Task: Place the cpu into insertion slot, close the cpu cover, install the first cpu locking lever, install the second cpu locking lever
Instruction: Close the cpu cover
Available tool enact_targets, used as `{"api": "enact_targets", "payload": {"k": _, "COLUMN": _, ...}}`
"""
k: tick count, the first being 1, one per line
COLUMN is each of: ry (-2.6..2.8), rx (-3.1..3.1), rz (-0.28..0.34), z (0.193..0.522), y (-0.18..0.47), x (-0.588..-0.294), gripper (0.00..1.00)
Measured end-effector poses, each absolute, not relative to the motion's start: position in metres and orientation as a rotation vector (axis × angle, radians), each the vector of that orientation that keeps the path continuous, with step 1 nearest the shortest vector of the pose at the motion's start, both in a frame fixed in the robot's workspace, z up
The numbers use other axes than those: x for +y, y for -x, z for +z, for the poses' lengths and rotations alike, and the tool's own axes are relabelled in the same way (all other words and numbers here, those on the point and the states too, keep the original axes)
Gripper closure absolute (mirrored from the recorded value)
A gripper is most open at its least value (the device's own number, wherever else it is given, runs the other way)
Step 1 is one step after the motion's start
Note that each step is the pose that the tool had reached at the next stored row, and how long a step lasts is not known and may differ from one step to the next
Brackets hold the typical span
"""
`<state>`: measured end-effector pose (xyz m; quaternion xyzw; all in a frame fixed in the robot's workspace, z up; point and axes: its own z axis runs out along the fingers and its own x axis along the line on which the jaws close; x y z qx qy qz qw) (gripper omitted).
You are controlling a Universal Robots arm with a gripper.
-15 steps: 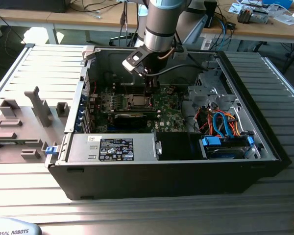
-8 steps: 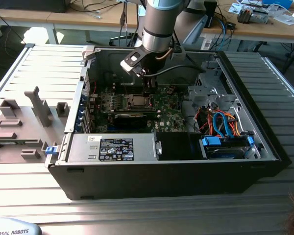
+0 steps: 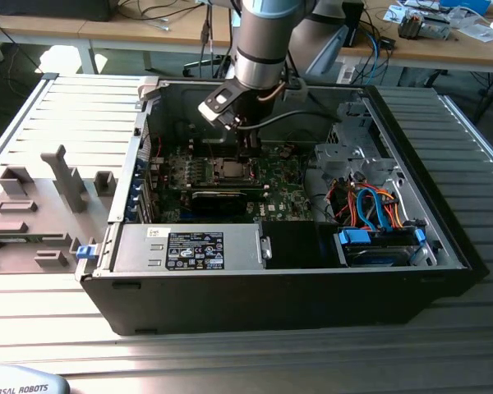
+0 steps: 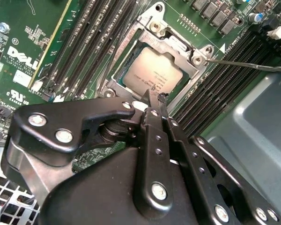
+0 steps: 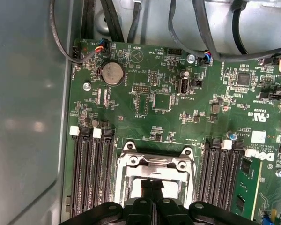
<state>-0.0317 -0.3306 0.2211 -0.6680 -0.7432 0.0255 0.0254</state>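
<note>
The cpu (image 4: 152, 75), silver-grey, lies flat in the insertion slot on the green motherboard (image 4: 23, 28). The cpu cover (image 4: 196, 56), a silvery frame, lies down around it; the same cover (image 5: 154, 162) appears in the first wrist view. My gripper (image 4: 157, 97) is shut with nothing between its black fingers, and its tips sit at the cover's edge over the rim of the cpu. A thin locking lever (image 4: 253, 64) juts out sideways from one corner of the slot, away from the board. In the exterior view my gripper (image 3: 246, 154) hangs inside the open case just above the slot (image 3: 230, 170).
Black memory slots (image 5: 89, 178) flank the slot on both sides. The grey case wall (image 5: 28, 117) stands close by, and black cables (image 5: 112, 21) run along the board's edge. A power supply (image 3: 189, 246) and a drive bay with blue and orange cables (image 3: 378, 213) fill the case front.
</note>
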Motion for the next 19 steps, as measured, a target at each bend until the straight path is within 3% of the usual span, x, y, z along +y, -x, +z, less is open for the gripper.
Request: {"api": "enact_targets", "payload": {"k": 19, "ry": 2.065, "rx": -2.298, "rz": 0.079, "z": 0.2157, "y": 0.0412, "x": -0.3306, "gripper": 0.89}}
